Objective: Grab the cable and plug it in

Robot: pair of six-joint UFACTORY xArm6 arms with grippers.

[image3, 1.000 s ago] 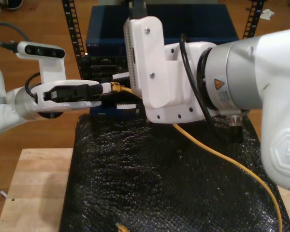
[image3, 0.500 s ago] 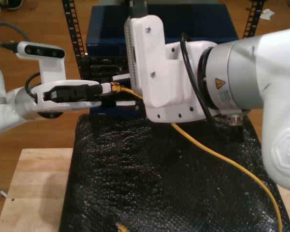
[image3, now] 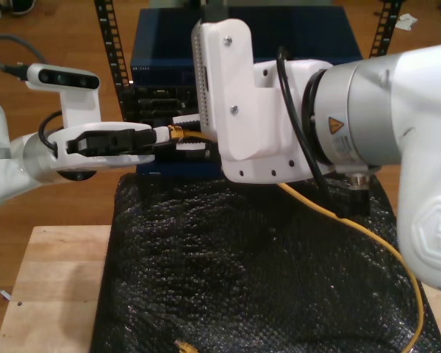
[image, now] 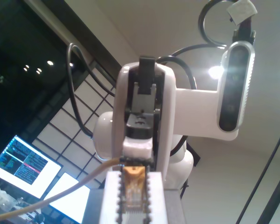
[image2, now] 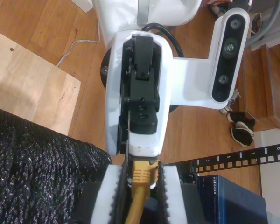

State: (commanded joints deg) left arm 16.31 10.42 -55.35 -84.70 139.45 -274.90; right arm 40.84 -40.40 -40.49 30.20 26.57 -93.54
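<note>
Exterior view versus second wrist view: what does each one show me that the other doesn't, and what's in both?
Exterior view: the yellow cable running a long way across the black mat toward that view's right, plus a loose yellow plug at the mat's near edge.
Second wrist view: a close look at the cable's yellow boot between the toothed pads of my second gripper, and lettering on the blue box.
Shared: the cable, mat, wooden table, blue box, and my first gripper meeting the cable's end.
</note>
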